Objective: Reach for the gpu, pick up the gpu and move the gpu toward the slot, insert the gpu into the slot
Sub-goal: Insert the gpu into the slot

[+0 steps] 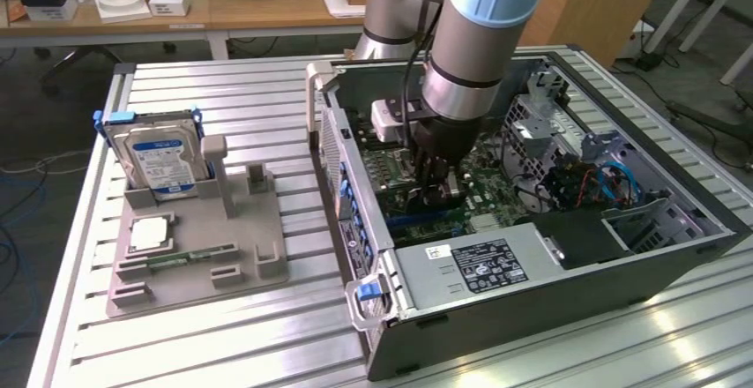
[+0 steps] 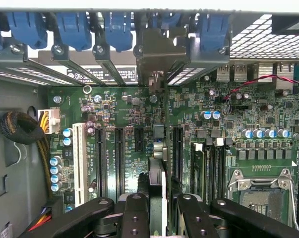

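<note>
Starting at the worktop's edge on the exterior view's left, we note the hard drive [image 1: 165, 154] upright in its grey fixture [image 1: 235, 229], well clear. Inside the open case [image 1: 530, 317], the gripper [image 2: 156, 210] pinches the gpu [image 2: 157, 173] narrowly, edge-down over the motherboard [image 2: 114, 106] slots. We judge any tilt could jam its bracket [image 2: 156, 54] against the blue latches [image 2: 117, 27]; cables [image 1: 606, 181] crowd the exterior view's right.

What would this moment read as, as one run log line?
stage: gpu inside computer case | jaws: shut on gpu | position: on edge over motherboard | seated in slot: cannot tell
</note>
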Tool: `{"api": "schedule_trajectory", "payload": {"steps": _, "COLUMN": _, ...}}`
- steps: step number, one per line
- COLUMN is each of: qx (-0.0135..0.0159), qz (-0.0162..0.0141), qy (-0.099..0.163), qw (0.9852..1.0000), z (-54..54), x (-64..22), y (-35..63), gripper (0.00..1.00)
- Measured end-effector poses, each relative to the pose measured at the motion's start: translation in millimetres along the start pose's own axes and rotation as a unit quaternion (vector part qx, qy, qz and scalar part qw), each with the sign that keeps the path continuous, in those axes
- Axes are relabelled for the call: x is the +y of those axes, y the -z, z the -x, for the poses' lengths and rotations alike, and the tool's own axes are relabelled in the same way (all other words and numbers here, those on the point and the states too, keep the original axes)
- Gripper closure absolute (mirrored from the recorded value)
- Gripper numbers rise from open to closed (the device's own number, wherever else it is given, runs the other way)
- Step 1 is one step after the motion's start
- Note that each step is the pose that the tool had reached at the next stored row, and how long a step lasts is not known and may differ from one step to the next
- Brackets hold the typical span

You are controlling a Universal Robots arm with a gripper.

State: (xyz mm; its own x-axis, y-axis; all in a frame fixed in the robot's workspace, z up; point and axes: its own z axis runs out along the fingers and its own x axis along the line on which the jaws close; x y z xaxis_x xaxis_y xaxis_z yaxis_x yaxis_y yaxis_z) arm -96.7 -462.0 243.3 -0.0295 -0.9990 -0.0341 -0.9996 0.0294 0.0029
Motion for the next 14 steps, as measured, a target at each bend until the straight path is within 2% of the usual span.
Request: {"api": "schedule_trajectory", "payload": {"steps": 14, "qx": 0.0, "qz": 0.0, "qy": 0.0, "qw": 1.0, "z": -0.8, "x": -0.1, "y": -0.7, "gripper": 0.73}}
